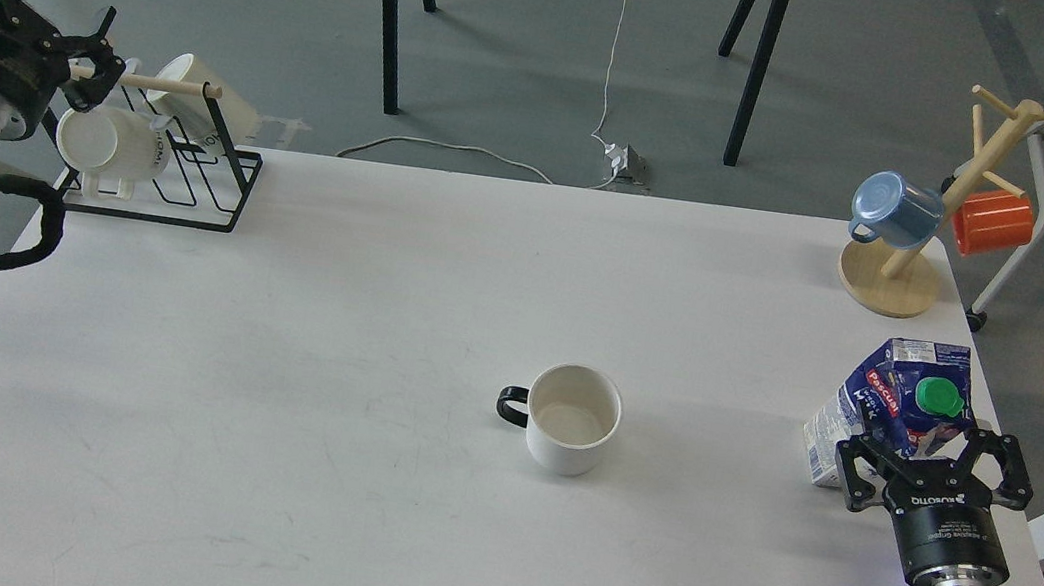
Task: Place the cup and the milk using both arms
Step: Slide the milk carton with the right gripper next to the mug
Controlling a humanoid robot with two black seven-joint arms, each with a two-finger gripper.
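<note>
A white mug with a black handle stands upright at the table's middle, handle to the left. A blue and white milk carton with a green cap stands near the right edge. My right gripper is open, with its fingers either side of the carton's near, lower part; I cannot tell whether they touch it. My left gripper is open at the far left, off the table, beside the cup rack's wooden rod.
A black wire rack with white cups stands at the back left corner. A wooden mug tree with a blue cup and an orange cup stands at the back right. A chair is beyond the right edge.
</note>
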